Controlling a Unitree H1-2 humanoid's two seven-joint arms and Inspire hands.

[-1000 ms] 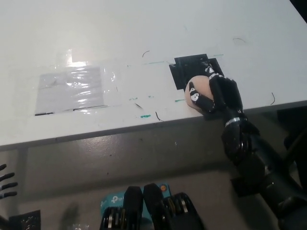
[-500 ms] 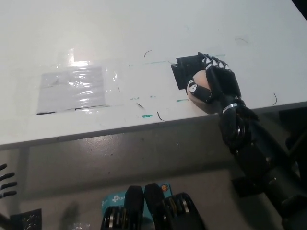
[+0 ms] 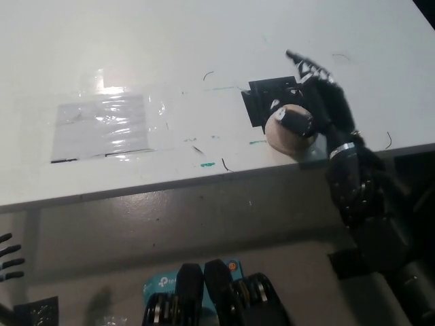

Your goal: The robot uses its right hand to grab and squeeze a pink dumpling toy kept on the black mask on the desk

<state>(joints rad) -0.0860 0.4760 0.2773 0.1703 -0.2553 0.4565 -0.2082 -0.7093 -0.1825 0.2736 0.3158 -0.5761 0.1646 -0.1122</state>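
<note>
The black right hand (image 3: 319, 102) lay over the pink dumpling toy (image 3: 289, 131) near the front edge of the white tabletop (image 3: 204, 41). Its fingers (image 3: 306, 68) were spread and stretched away from the toy, while the thumb rested across the toy's top, so the hand touched the toy loosely rather than gripping it. The toy sat on the near edge of the black mask (image 3: 268, 98), partly overhanging toward the tabletop's front edge. Half a second before, the same fingers had been curled tightly around the toy; they had since opened out, and more of the toy's round pink surface showed. A shiny clear plastic sheet (image 3: 105, 125) lay well apart to the left. The black left hand (image 3: 10, 258) rested at the lower left, only its fingertips showing, spread apart.
</note>
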